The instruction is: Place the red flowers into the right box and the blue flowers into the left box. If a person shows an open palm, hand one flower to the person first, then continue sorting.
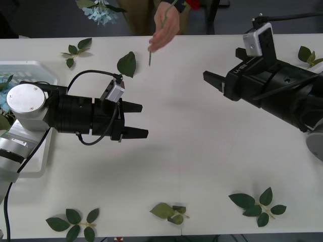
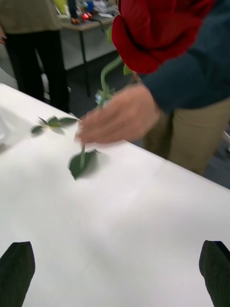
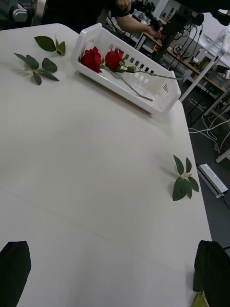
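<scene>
A person's hand (image 1: 164, 31) (image 2: 119, 117) reaches over the table's far edge and holds a red flower (image 2: 148, 33) upright by its green stem (image 1: 150, 56). My right gripper (image 1: 214, 82) (image 2: 115, 273) hovers open and empty to the right of that hand, pointing at it. My left gripper (image 1: 135, 121) (image 3: 115, 273) is open and empty over the table's left middle. The left box (image 1: 31, 66) sits at the far left with blue flowers (image 1: 4, 100) in it. In the right box (image 3: 158, 103) lie two red flowers (image 3: 103, 59). Another blue flower (image 1: 101, 12) shows beyond the far edge.
Loose green leaf sprigs lie on the white table: near the far left (image 1: 76, 50), a single leaf (image 1: 127, 64) below the hand, three along the near edge (image 1: 73, 224) (image 1: 170, 212) (image 1: 257, 204), and two at the far right (image 1: 308, 54).
</scene>
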